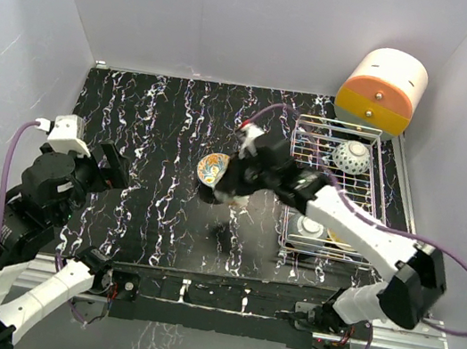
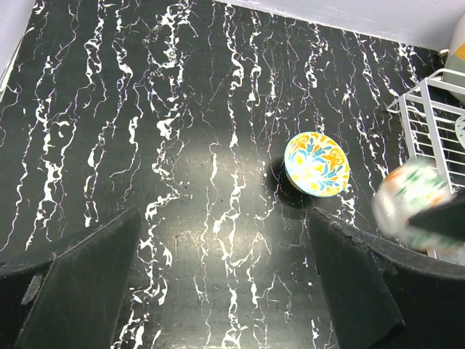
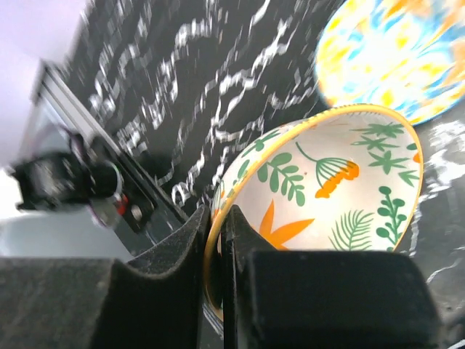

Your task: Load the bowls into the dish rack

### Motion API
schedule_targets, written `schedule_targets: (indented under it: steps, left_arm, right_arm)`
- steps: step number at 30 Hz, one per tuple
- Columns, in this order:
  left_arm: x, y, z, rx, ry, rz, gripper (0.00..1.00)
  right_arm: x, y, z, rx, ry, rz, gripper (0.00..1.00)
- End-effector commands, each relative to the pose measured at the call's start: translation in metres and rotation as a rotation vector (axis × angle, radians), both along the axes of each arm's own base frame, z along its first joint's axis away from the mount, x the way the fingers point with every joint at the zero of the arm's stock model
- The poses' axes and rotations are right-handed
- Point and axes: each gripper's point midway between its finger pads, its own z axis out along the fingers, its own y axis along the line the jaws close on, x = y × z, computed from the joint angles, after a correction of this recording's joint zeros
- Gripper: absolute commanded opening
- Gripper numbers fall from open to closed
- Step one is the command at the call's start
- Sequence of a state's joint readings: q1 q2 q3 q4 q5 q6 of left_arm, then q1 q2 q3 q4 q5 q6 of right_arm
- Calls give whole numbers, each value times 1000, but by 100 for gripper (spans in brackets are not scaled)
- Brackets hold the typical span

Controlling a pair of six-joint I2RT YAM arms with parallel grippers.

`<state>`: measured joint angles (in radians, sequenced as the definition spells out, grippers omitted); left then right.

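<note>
From above, the right gripper hangs over the black, white-veined table, just beside a round yellow-and-blue patterned bowl and well left of the white wire dish rack. The rack holds an upturned speckled bowl at its far end and a pale bowl at its near end, so a swing across could clip the raised side or those bowls. In the left wrist view the left gripper has its jaws apart on nothing, and a cream ceramic bowl painted with orange flowers and green leaves shows only as a blur near the rack's corner. The right wrist view shows the right jaws clamped on that bowl's thin rim alone, with the bowl steeply tilted. So slight a pinch could let it pivot or slip, dropping it onto the yellow-and-blue bowl beneath.
</note>
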<state>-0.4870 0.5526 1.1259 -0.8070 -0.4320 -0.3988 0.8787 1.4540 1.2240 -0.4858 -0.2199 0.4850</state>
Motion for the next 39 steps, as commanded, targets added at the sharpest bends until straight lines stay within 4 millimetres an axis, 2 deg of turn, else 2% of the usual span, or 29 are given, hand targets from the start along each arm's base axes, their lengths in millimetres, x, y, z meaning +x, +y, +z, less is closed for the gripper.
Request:
schedule_targets:
  steps: [1,2,5,7,15,20,25,32,37,39]
  left_arm:
    - [5,-5,12,5,-28,-23,97]
    - [6,-5,14,7,-30,-24,97]
    - [7,-6,20,15,-35,-31,97]
    - [6,-5,25,18,-40,-32,97]
    - [1,1,33,32,-43,-21,97]
    - [0,3,33,37,-39,-13,97]
    - [1,2,32,38,-34,-12,97]
    - [3,0,30,38,-24,-19,97]
    - [4,0,31,37,-24,-17,97]
    - [3,0,31,36,-23,-17,97]
  right_arm:
    - [48,-27,97,369,-104,-74,8]
    - [62,-41,106,406,-119,-111,8]
    - [85,-67,127,500,-155,-167,8]
    - [98,-83,134,564,-149,-214,8]
    - [137,-172,125,848,-83,-387,8]
    - [150,-215,124,971,-98,-433,8]
    - [163,-238,114,1006,-107,-494,8]
    - [186,-252,89,1068,-57,-556,8]
    - [200,-258,92,1096,-79,-579,8]
    - [207,-261,87,1092,-68,-615,8]
